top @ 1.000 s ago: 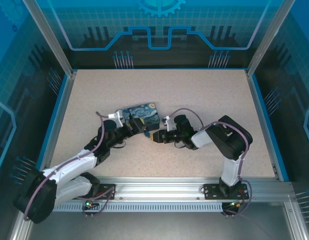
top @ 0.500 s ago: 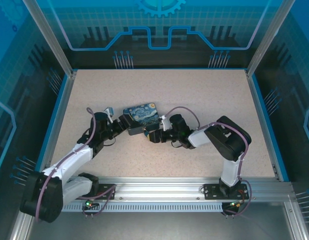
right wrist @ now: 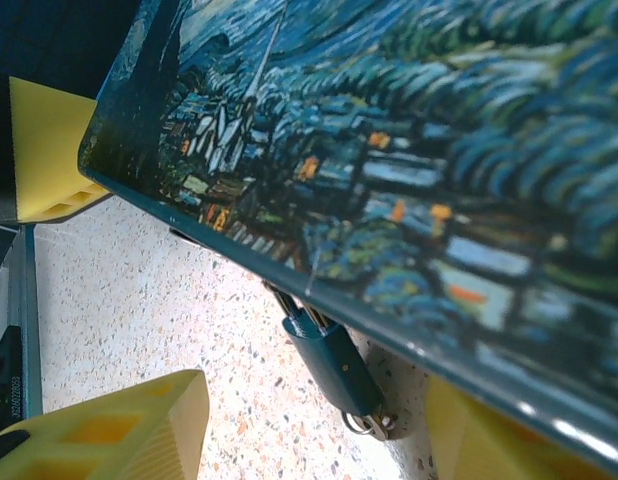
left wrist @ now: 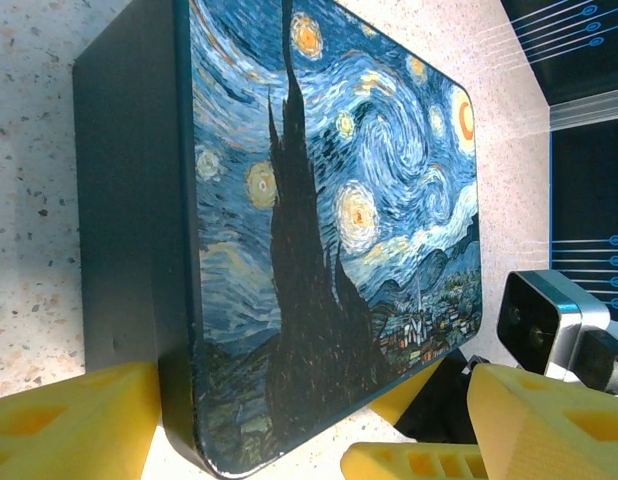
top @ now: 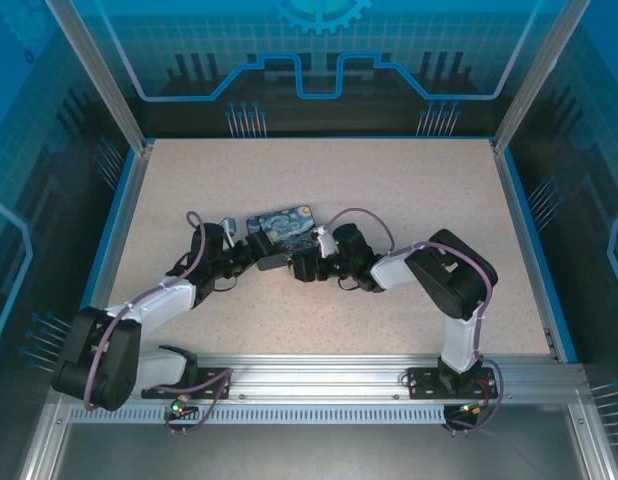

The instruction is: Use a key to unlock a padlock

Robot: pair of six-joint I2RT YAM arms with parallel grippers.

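1. Top external view:
   - The left gripper point(top: 247, 252) has shifted slightly along the near edge of the starry-night box point(top: 284, 226) and now sits at the box's 8 o'clock end.
   - The right gripper point(top: 301, 266) has crept toward 10 o'clock, right up to the box's near edge at its 5 o'clock.
   - Both meet at the box on the speckled table point(top: 419, 190).
   - The padlock is too small to pick out here.

2. Left wrist view:
   - The left gripper point(left wrist: 309, 405) is spread wide, with the box's end between its yellow fingers point(left wrist: 74, 420).
   - I judge it is set to brace the box.

3. Right wrist view:
   - The padlock point(right wrist: 327, 358), dark teal, hangs under the box's edge. A small metal ring point(right wrist: 369, 425) sits at its lower end; whether that is the key I cannot tell.
   - The right gripper point(right wrist: 309, 432) is spread, pinching nothing, with the padlock between its fingers at 6 o'clock.
   - The approach looks finished. Unlocking has not yet begun.
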